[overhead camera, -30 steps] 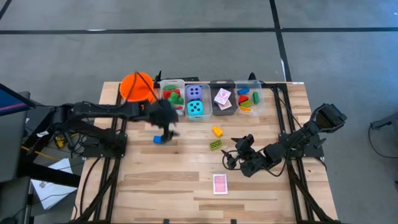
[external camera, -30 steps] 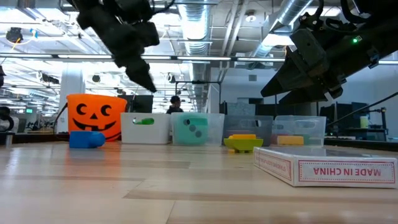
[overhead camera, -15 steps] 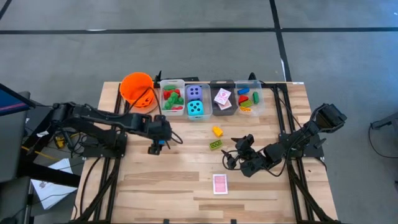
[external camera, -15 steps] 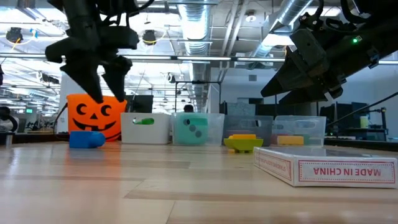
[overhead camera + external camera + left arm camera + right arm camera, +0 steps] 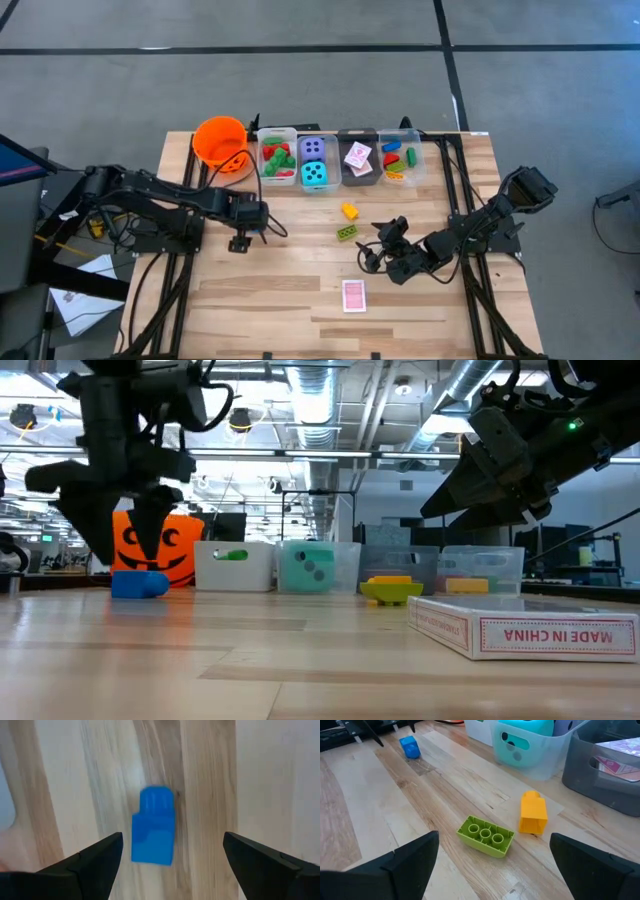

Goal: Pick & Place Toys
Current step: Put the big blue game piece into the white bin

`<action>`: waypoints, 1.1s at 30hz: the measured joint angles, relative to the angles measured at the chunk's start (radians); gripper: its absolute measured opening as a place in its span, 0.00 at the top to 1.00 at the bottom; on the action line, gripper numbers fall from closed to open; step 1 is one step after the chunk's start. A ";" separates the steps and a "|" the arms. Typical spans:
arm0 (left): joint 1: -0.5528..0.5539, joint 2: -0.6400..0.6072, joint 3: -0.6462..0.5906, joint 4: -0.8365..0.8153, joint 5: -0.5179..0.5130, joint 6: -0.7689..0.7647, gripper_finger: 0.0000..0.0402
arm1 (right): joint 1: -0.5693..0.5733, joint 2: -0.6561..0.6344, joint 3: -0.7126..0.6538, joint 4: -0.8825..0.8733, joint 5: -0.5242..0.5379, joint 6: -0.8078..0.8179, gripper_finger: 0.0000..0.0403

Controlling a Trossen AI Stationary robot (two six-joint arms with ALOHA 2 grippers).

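left gripper (image 5: 170,855) – jaws apart, empty, poised over blue brick (image 5: 153,827) on the surface | sorted so far: bricks, dice, cards in the clear bins (image 5: 340,135) | left loose: yellow brick (image 5: 349,211), green brick (image 5: 348,232), card box (image 5: 353,295) | right gripper (image 5: 372,245) – spread wide, empty, beside green brick

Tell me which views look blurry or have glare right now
Left wrist view: the blue brick and the wood grain around it look soft. Low view: the left gripper is dark against bright ceiling lights; the card box up close is sharp. High view: evenly lit, no glare. Right wrist view: the green brick is crisp.
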 joint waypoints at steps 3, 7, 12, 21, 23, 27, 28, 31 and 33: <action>0.000 0.000 -0.012 0.063 0.000 -0.001 0.16 | 0.000 0.000 0.000 -0.002 0.000 0.000 0.07; 0.000 0.005 -0.038 0.097 0.000 -0.001 0.16 | 0.000 0.000 0.000 -0.003 0.000 0.000 0.07; 0.000 0.011 -0.074 0.109 -0.003 -0.012 0.16 | 0.000 0.000 0.000 -0.003 0.000 0.000 0.07; 0.026 0.011 -0.071 0.119 -0.062 -0.099 0.17 | 0.000 0.000 0.000 -0.003 0.000 0.000 0.07; 0.037 0.011 -0.071 0.119 -0.063 -0.099 0.18 | 0.000 0.000 0.000 -0.003 0.000 0.000 0.07; 0.059 0.011 -0.071 0.119 -0.057 -0.099 0.21 | 0.000 0.000 0.000 -0.003 0.000 0.000 0.07; 0.063 0.011 -0.071 0.119 -0.050 -0.099 0.22 | 0.000 0.000 0.000 -0.003 0.000 0.000 0.07; 0.069 0.011 -0.071 0.119 -0.017 -0.098 0.24 | 0.000 0.000 0.000 -0.003 0.000 0.000 0.07; 0.069 0.011 -0.071 0.119 0.000 -0.097 0.25 | 0.000 0.000 0.000 -0.003 0.000 0.000 0.07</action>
